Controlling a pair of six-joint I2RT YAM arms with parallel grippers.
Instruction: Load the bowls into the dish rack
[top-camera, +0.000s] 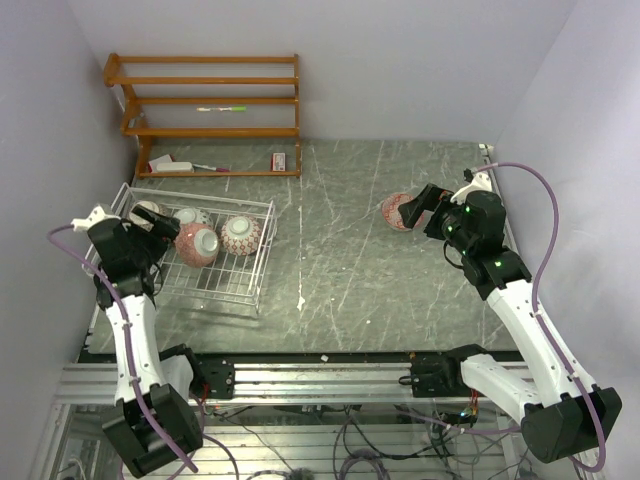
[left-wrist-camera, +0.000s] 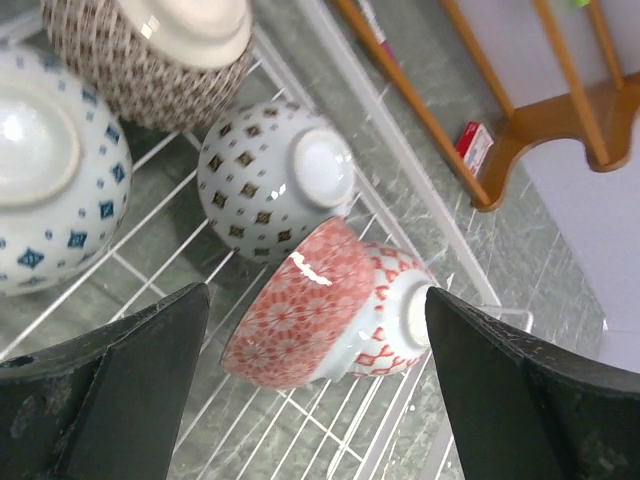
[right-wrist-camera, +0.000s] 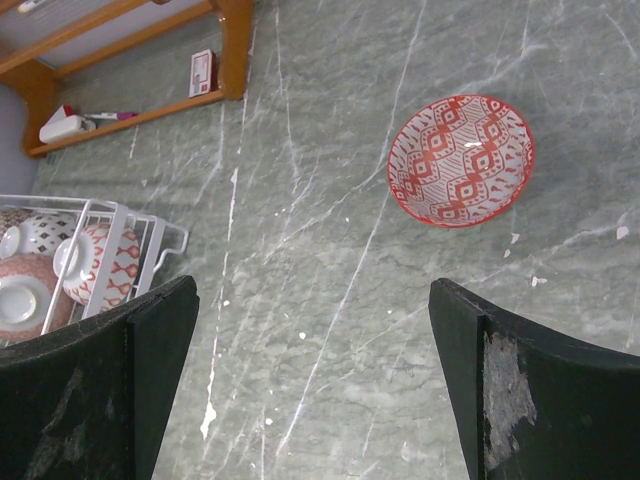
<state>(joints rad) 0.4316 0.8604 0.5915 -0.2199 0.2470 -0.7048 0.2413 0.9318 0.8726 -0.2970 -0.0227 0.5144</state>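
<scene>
The white wire dish rack (top-camera: 265, 255) stands at the left and holds several bowls lying on their sides or upside down. My left gripper (top-camera: 160, 228) hovers over it, open and holding nothing. In the left wrist view a pink-red bowl (left-wrist-camera: 320, 310) lies on the rack (left-wrist-camera: 400, 150) between the spread fingers of the left gripper (left-wrist-camera: 315, 295), untouched. Beyond it are a white bowl with brown diamonds (left-wrist-camera: 270, 180), a blue-patterned bowl (left-wrist-camera: 50, 170) and a brown-patterned bowl (left-wrist-camera: 150, 50). A red-and-white bowl (right-wrist-camera: 462, 160) sits upright on the table at the right. My open right gripper (right-wrist-camera: 312, 290) is high above the table, well away from it.
An orange-brown wooden shelf unit (top-camera: 210, 100) stands against the back wall behind the rack, with a pen and small boxes on it. The grey marble tabletop (top-camera: 340, 280) lies between the rack and the red-and-white bowl (top-camera: 395, 211). Walls close in on both sides.
</scene>
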